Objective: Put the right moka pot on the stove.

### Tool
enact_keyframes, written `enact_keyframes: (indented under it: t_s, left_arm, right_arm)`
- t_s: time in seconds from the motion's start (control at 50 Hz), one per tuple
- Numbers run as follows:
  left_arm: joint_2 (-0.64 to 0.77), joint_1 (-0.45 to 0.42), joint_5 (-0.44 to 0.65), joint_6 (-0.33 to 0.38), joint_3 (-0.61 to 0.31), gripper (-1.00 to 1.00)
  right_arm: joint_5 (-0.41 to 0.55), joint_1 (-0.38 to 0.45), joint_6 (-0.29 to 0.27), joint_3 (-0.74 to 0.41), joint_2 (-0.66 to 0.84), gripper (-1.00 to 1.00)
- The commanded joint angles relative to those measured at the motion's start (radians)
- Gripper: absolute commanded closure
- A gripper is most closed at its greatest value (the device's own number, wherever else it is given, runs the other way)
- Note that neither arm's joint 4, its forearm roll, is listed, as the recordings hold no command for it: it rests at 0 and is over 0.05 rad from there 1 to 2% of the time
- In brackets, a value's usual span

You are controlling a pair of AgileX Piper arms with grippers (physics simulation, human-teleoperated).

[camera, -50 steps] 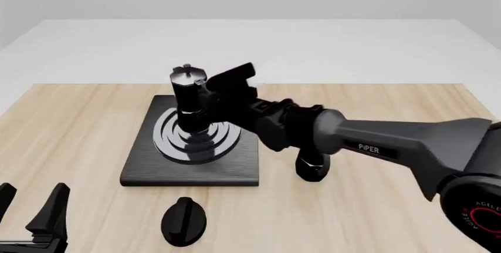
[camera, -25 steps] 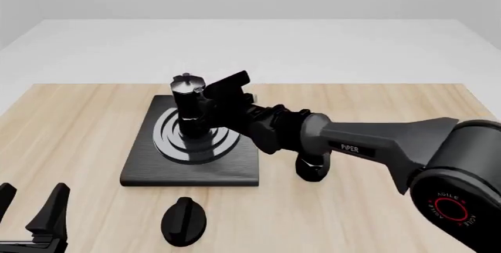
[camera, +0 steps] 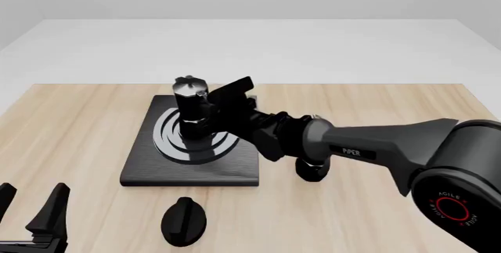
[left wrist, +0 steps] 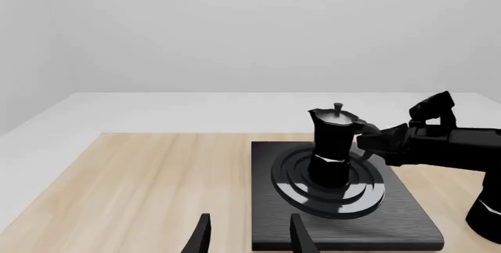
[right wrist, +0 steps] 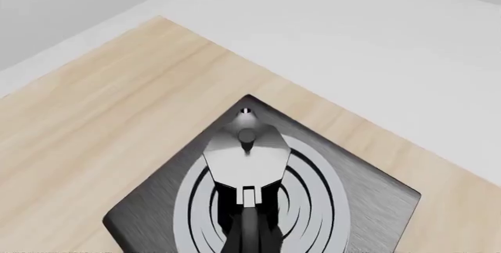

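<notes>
The right moka pot [camera: 190,107], black with a silver lid, stands upright on the burner rings of the stove [camera: 234,169]. My right gripper [camera: 211,107] is shut on its handle from the right. In the left wrist view the pot [left wrist: 332,147] sits at the middle of the stove [left wrist: 411,221], with the right gripper [left wrist: 369,140] against its handle. The right wrist view looks down on the pot's lid [right wrist: 246,153] and the stove [right wrist: 364,203]; the fingers are hidden there. My left gripper [camera: 30,209] is open and empty at the near left, its fingertips [left wrist: 200,236] low in the left wrist view.
A small black oval knob [camera: 184,221] lies on the wooden table in front of the stove. A black object [camera: 311,169], mostly hidden behind the right arm to the right of the stove, looks like the second moka pot.
My right gripper has lowered the moka pot a little onto the burner rings. The left gripper has not moved.
</notes>
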Motion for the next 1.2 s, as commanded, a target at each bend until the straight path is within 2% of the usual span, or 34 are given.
enact_keyframes:
  t_s: [0.02,0.1,0.12,0.44,0.76,0.8,1.06,1.2]
  left_arm:
    - [0.0,0.0,0.0,0.0,0.0,-1.0]
    - [0.0,0.0,0.0,0.0,0.0,-1.0]
    - [0.0,0.0,0.0,0.0,0.0,-1.0]
    - [0.0,0.0,0.0,0.0,0.0,-1.0]
    - [0.0,0.0,0.0,0.0,0.0,-1.0]
    - [0.0,0.0,0.0,0.0,0.0,-1.0]
    - [0.0,0.0,0.0,0.0,0.0,-1.0]
    - [0.0,0.0,0.0,0.0,0.0,-1.0]
  right_arm:
    - [-0.03,-0.012,-0.003,0.038,-0.007,1.0]
    - [-0.028,-0.015,-0.015,0.039,-0.011,1.0]
    - [-0.025,-0.015,-0.021,0.037,-0.012,-1.0]
    - [-0.026,-0.012,-0.041,0.048,-0.035,-1.0]
    - [0.0,0.006,-0.06,0.072,-0.086,-1.0]
    - [0.016,0.011,-0.075,0.07,-0.083,-1.0]
    - [0.025,0.016,-0.077,0.116,-0.146,-1.0]
    - [0.013,0.023,-0.077,0.177,-0.221,-1.0]
